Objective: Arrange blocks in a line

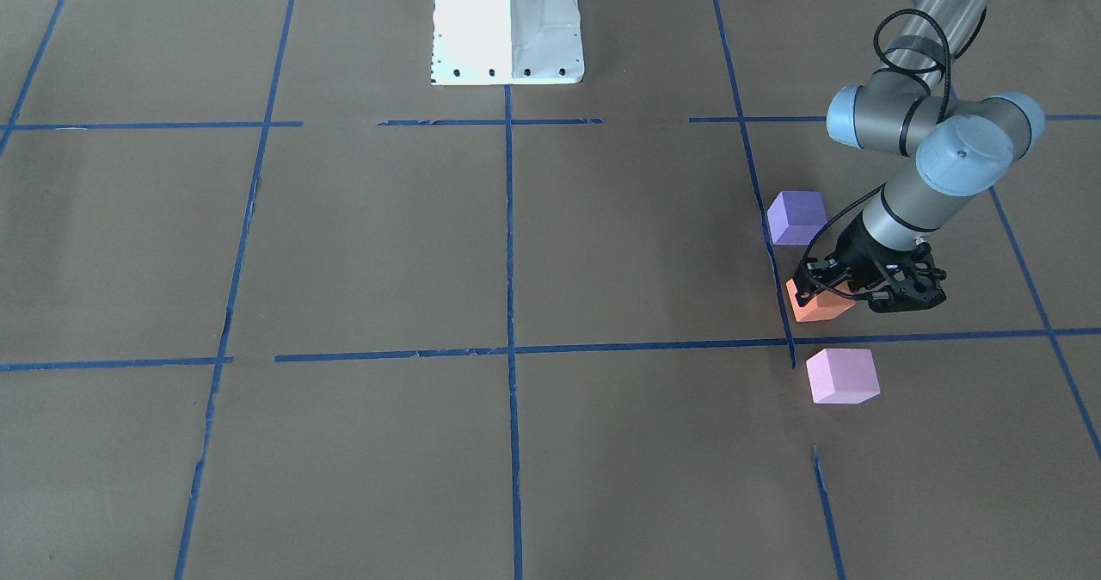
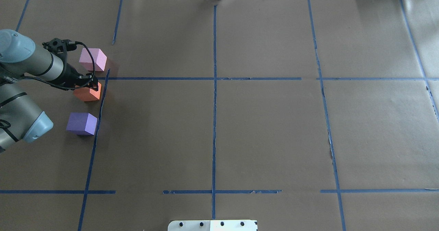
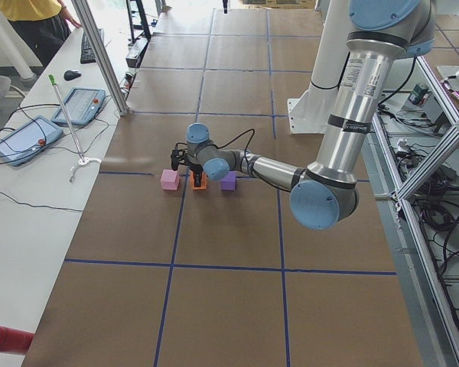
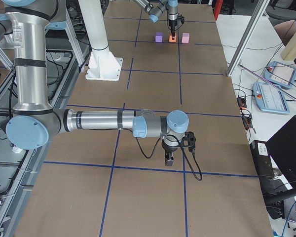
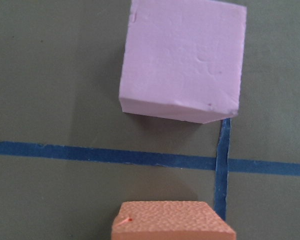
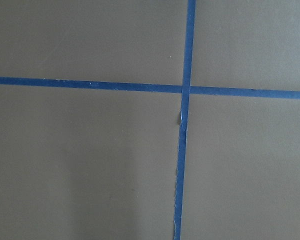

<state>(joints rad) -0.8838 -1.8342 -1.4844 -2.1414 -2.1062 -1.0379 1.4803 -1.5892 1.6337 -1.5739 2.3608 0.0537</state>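
Observation:
The three blocks stand in a rough row near a blue tape line on my left side. The orange block point(image 1: 821, 309) point(image 2: 87, 94) is in the middle. The dark purple block point(image 1: 798, 217) point(image 2: 82, 123) is nearer my base. The pale pink block point(image 1: 843, 375) point(image 2: 92, 59) point(image 5: 182, 60) is farther out. My left gripper point(image 1: 824, 289) point(image 2: 90, 83) points down with its fingers closed around the orange block at table level. My right gripper point(image 4: 168, 160) hangs low over bare paper far from the blocks; I cannot tell whether it is open or shut.
Brown paper with a grid of blue tape lines point(image 2: 214, 87) covers the table. The white robot base point(image 1: 507, 25) stands at the table's near edge. A side bench with tablets point(image 3: 19, 138) and cables runs along the far edge.

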